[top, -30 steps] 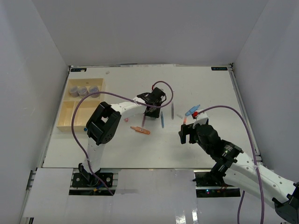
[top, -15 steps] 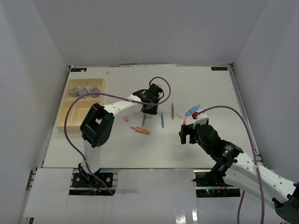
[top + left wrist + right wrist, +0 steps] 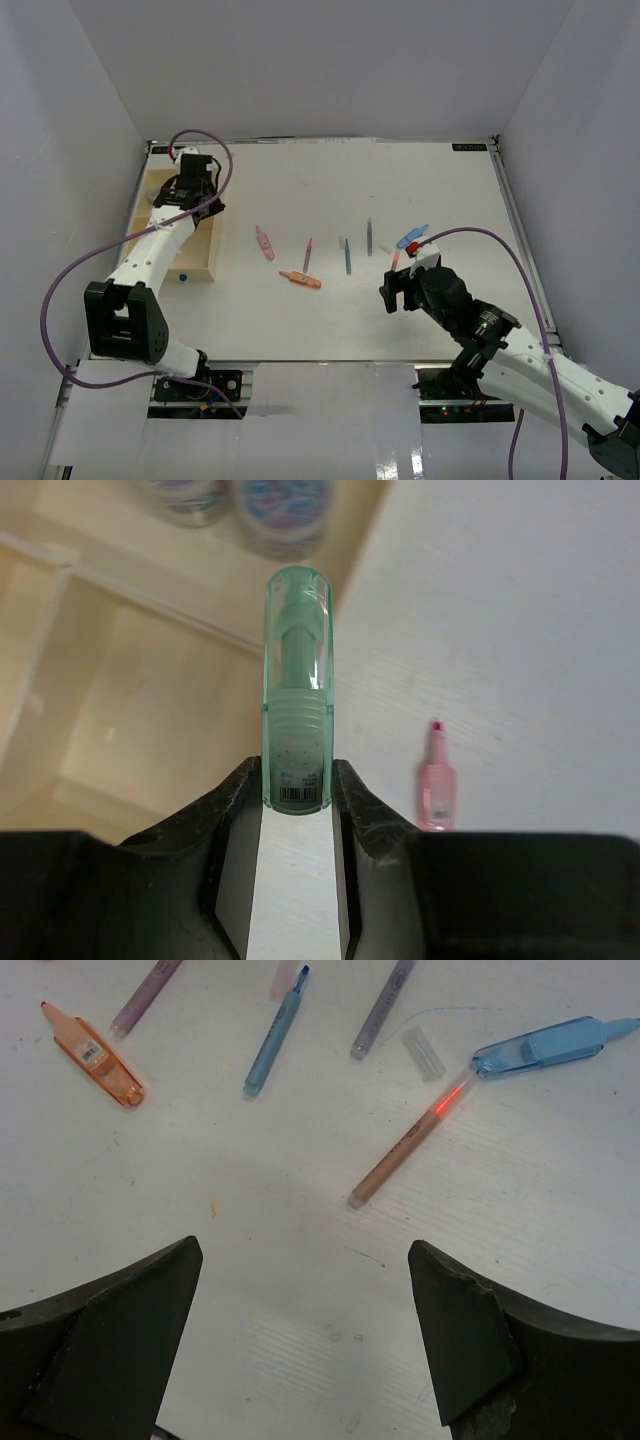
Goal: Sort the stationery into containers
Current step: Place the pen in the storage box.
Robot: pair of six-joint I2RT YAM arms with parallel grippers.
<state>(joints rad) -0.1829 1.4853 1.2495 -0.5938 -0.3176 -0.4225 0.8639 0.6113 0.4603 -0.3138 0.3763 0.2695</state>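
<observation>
Left wrist view is showing the left gripper [image 3: 297, 780] clamping a green marker [image 3: 296, 680] above the edge of the tray [image 3: 150, 710], having swung over from mid-table within the last second, so a drop into a compartment is probably coming next, while the right gripper [image 3: 305, 1290] is hovering with jaws spread.

In the left wrist view the pots [image 3: 283, 505] are blurred and cut by the top edge; the green marker's [image 3: 296, 680] lower end shows between the left end effector's fingertips; from above, that arm covers the tray's [image 3: 200, 255] far section; a blue speck [image 3: 183, 273] by its near wall is too small to name; the purple pen [image 3: 147, 988] and grey pen [image 3: 383, 995] run off the right wrist view's top edge.
</observation>
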